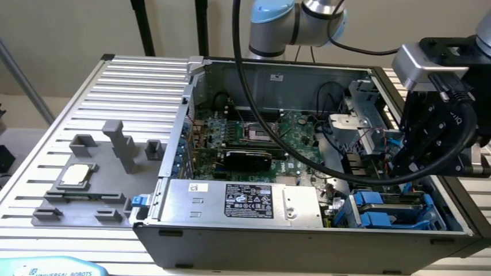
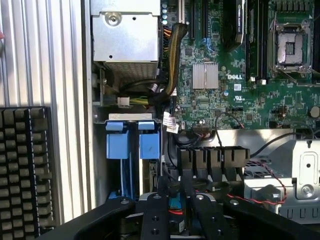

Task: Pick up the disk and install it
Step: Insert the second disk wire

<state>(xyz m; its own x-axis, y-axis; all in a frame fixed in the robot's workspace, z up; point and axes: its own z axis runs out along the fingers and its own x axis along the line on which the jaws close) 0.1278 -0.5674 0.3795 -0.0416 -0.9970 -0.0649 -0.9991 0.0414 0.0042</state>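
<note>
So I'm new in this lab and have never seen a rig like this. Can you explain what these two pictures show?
The machine is one robot arm with a black gripper at its end, the part that grasps things.

The exterior view comes from a camera standing off the arm. It shows an open computer case lying on a ribbed metal table. On the exterior view's left sits a grey fixture with a small silver chip on it. Inside the case, the grey box with a black label lies at the front.

The wrist view comes from a camera on the arm's wrist, looking down into the case. You see the green motherboard and two blue drive carriers in their bay. The gripper hangs over that corner of the case. Whether it holds anything I cannot tell.
</note>
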